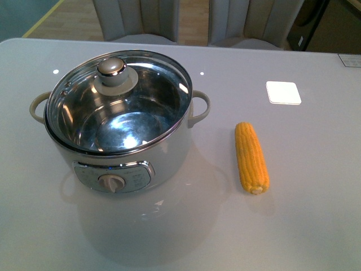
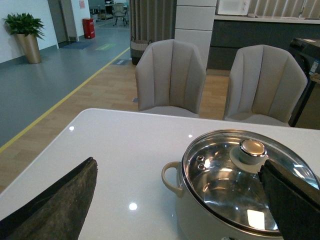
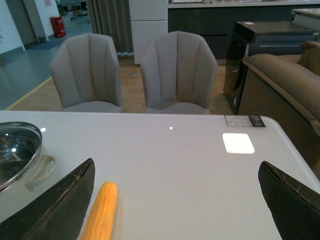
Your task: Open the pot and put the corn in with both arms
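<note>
The large round white electric pot (image 1: 169,152) stands left of centre on the pale glossy table (image 1: 316,226). Its steel-rimmed round glass lid (image 1: 149,76) is on, and only bare steel shows inside. The yellow corn cob (image 1: 251,157) lies apart to its right, with a white square reflection (image 1: 283,92) beyond. The left gripper (image 2: 178,162) and right gripper (image 3: 176,164) are spread wide, holding nothing.

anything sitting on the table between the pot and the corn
Nothing. In the front view the table is bare between the pot and the corn; the white square reflection lies farther back, off that line.
</note>
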Controlling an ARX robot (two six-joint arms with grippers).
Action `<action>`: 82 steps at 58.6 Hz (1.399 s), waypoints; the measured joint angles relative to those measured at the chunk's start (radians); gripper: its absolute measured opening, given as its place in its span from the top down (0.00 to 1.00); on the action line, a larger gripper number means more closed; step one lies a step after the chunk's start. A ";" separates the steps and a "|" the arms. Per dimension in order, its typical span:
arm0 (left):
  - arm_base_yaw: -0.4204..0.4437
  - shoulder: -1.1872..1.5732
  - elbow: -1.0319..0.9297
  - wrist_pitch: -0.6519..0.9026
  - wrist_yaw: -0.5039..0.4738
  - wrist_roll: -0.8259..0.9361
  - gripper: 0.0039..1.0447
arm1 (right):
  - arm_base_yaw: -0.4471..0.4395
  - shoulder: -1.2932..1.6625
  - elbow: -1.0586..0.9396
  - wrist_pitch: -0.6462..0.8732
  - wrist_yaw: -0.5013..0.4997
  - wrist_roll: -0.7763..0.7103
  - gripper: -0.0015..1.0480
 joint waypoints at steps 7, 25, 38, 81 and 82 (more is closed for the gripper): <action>0.019 0.029 0.019 -0.059 0.083 -0.062 0.06 | 0.000 0.000 0.000 0.000 0.000 0.000 0.08; -0.005 0.575 0.116 0.348 0.192 -0.249 0.06 | 0.000 0.000 0.000 0.000 0.000 0.000 0.08; -0.079 1.126 0.256 0.766 0.220 -0.071 0.06 | 0.000 0.000 0.000 0.000 0.000 0.000 0.08; -0.180 1.982 0.728 1.038 0.297 0.103 0.06 | 0.000 0.000 0.000 0.000 0.000 0.000 0.08; -0.183 1.993 0.736 1.038 0.297 0.111 0.06 | 0.000 0.000 0.000 0.000 0.000 0.000 0.08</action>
